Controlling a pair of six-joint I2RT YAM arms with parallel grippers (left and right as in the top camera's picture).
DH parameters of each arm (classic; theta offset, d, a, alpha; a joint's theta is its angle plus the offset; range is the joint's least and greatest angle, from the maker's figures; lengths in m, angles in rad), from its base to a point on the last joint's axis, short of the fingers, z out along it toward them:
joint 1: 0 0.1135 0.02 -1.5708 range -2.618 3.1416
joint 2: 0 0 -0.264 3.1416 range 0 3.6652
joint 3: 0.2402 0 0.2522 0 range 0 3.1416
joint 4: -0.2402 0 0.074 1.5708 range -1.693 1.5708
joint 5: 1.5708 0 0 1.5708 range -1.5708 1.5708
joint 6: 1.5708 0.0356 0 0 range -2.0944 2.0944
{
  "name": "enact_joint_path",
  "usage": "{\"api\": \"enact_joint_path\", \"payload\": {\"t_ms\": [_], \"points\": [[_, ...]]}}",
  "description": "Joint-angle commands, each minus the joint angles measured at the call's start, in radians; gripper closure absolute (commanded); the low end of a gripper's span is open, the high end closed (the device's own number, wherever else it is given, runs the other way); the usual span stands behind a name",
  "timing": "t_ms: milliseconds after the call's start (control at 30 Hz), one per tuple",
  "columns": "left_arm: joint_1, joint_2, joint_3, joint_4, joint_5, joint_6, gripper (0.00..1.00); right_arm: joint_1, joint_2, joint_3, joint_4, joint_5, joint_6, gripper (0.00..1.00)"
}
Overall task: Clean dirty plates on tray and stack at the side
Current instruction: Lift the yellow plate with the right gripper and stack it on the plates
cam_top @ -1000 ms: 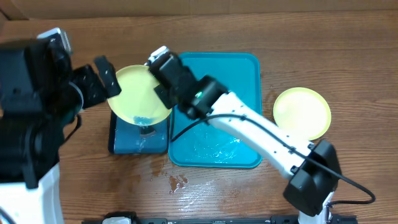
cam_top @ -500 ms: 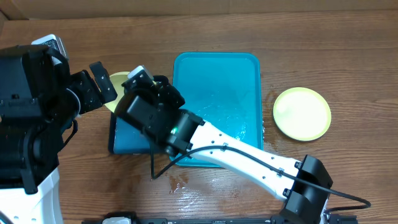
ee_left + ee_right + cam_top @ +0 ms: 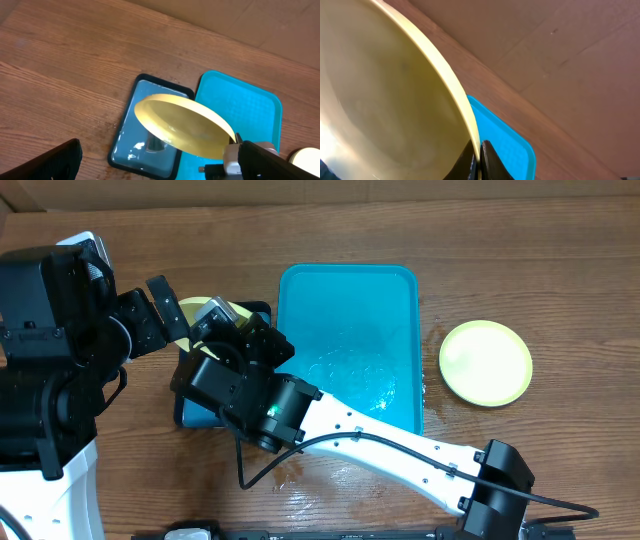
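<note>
Yellow-green round plastic plate (image 3: 187, 127) is the one to watch. A second ago it was already held up between both arms; now it stands tipped on its rim above the small dark-rimmed blue tray (image 3: 131, 135), toward the left edge of the counter (image 3: 560, 260). Your right pincer (image 3: 479, 152) is clamped on that rim, and the right arm has swung across, so from overhead its wrist hides most of the plate. Your left pincer (image 3: 168, 305) stands wide apart with nothing in it, just beside the plate but off it.

You can take this as the right arm having sole charge, probably letting rinse water run off. The large light-blue rectangular plastic tray (image 3: 350, 310) holds only a wet sheen, with no plates on it. A second yellow-green plate (image 3: 486, 362) lies near the right edge, likely your stacking spot.
</note>
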Motion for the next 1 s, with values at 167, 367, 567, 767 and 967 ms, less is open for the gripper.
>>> {"api": "enact_joint_path", "payload": {"t_ms": [167,367,567,767,967], "points": [[0.0,0.001,0.006,0.007,-0.016,0.011,0.0,0.004,-0.05,0.013,0.004,0.034,-0.002,0.96],[0.0,0.001,0.006,0.007,-0.016,0.011,0.0,0.004,-0.05,0.013,0.004,0.034,-0.002,0.96],[0.0,0.001,0.006,0.007,-0.016,0.011,0.0,0.004,-0.05,0.013,0.004,0.035,-0.002,0.96],[0.0,0.001,0.006,0.007,-0.016,0.011,0.0,0.004,-0.05,0.013,0.004,0.035,-0.002,0.96],[0.0,0.001,0.006,0.007,-0.016,0.011,0.0,-0.015,-0.05,0.013,-0.014,0.032,0.08,0.96]]}}
